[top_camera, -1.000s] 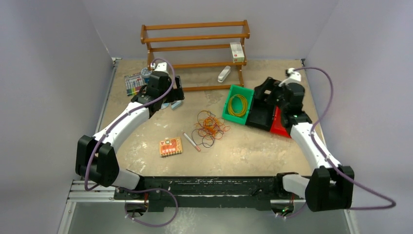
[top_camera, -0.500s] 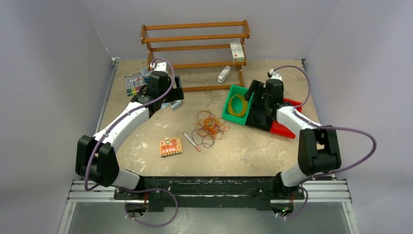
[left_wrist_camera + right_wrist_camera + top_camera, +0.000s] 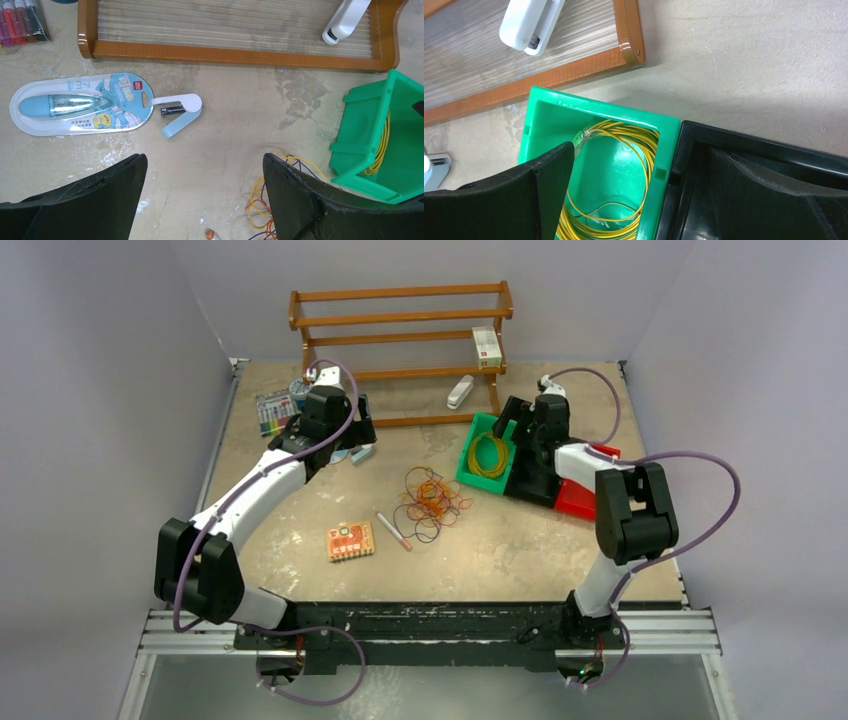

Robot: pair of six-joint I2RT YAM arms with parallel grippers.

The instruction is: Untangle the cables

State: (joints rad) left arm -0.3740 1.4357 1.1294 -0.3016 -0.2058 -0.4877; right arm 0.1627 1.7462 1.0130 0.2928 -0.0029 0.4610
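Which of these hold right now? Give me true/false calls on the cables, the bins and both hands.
1. A yellow cable coil lies in the green bin. True.
2. The left hand is shut on the tangle. False: it is open, holds nothing and is apart from the tangle.
3. The right hand is open over the green bin. True.
4. The white pen lies in the green bin. False: it lies on the table beside the tangle.

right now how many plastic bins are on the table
3: the green bin holding a yellow coil, the black bin beside it, the red bin furthest right, partly behind the right arm.
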